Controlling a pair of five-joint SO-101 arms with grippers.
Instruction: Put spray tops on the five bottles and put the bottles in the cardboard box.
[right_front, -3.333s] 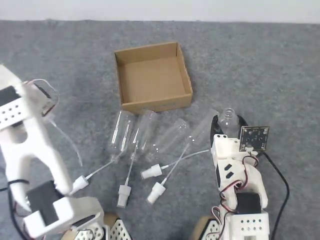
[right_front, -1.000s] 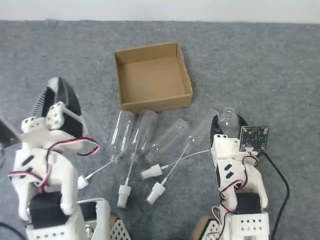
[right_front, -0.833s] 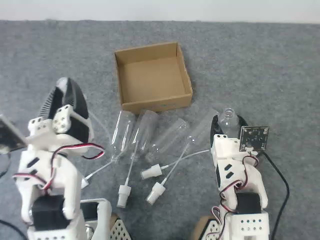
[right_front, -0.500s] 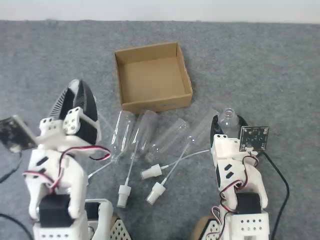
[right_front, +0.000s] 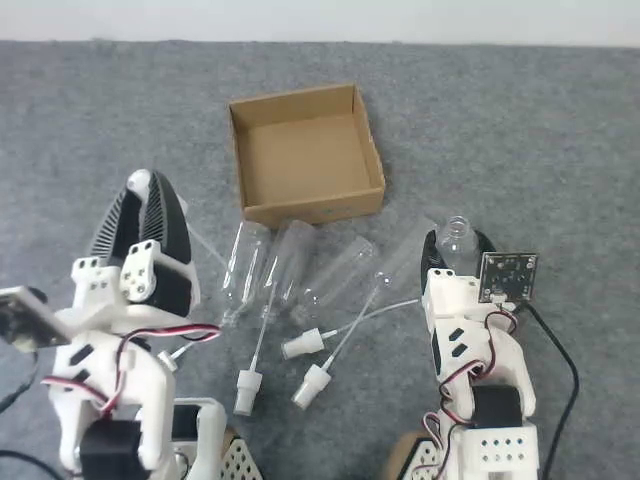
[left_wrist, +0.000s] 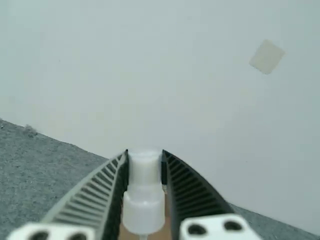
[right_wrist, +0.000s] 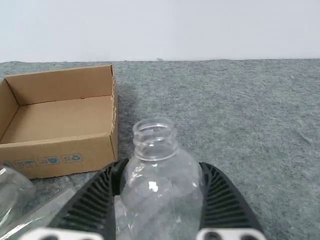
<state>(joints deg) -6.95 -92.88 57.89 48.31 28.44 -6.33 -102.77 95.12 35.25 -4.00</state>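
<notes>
Gripping spray top (left_wrist: 144, 200) in my left gripper (left_wrist: 144, 156), left-front of cardboard box (right_front: 305, 150). My right gripper (right_wrist: 160, 170) clamped on upright uncapped bottle (right_wrist: 159, 192), right-front of box. Other bottles (right_front: 290, 262) lying before box.

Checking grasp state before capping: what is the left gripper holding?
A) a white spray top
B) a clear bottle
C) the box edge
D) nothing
A: the left wrist view shows the left gripper closed on a white spray top; the bottle is in the right gripper.
</notes>
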